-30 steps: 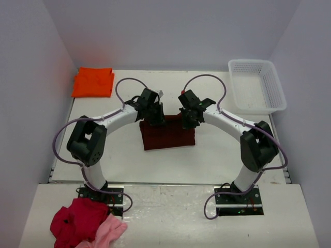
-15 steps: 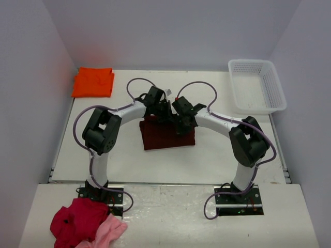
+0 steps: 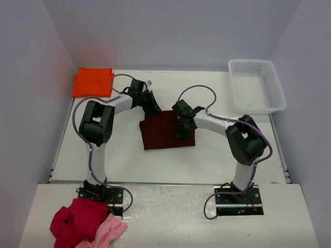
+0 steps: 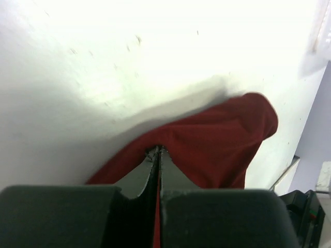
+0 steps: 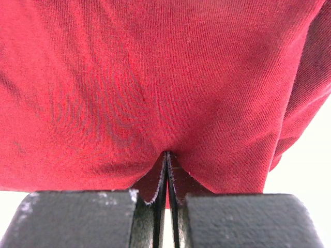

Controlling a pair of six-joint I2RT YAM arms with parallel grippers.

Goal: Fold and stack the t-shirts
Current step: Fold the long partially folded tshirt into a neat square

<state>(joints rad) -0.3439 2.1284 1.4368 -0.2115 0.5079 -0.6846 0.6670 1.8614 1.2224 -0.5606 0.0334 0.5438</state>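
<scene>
A white tabletop (image 3: pixel 217 155) fills the enclosure, with two white-and-black robot arms reaching in from its near edge. At its centre lies the large dark maroon cloth t-shirt (image 3: pixel 161 135), already folded into a thick, soft rectangle with a fine knit weave. A white plastic lattice basket (image 3: pixel 258 110) stands at the back right. In the back left corner rests the bright orange cloth t-shirt (image 3: pixel 93 81), folded flat and square, probably the base for the stack. A crumpled crimson-red garment (image 3: pixel 77 219) and a light pink garment (image 3: pixel 109 231) are heaped together on the near ledge, off the work area.

The left end effector (image 4: pixel 158 151) has its dark fingers pressed together on the maroon t-shirt's back left corner, with no cloth held between them. The right end effector (image 5: pixel 166 154) is likewise pressed together near the right edge, where the fabric puckers at its tip. Pressing both sides likely lets the arms smooth the bundle without unfolding it.
</scene>
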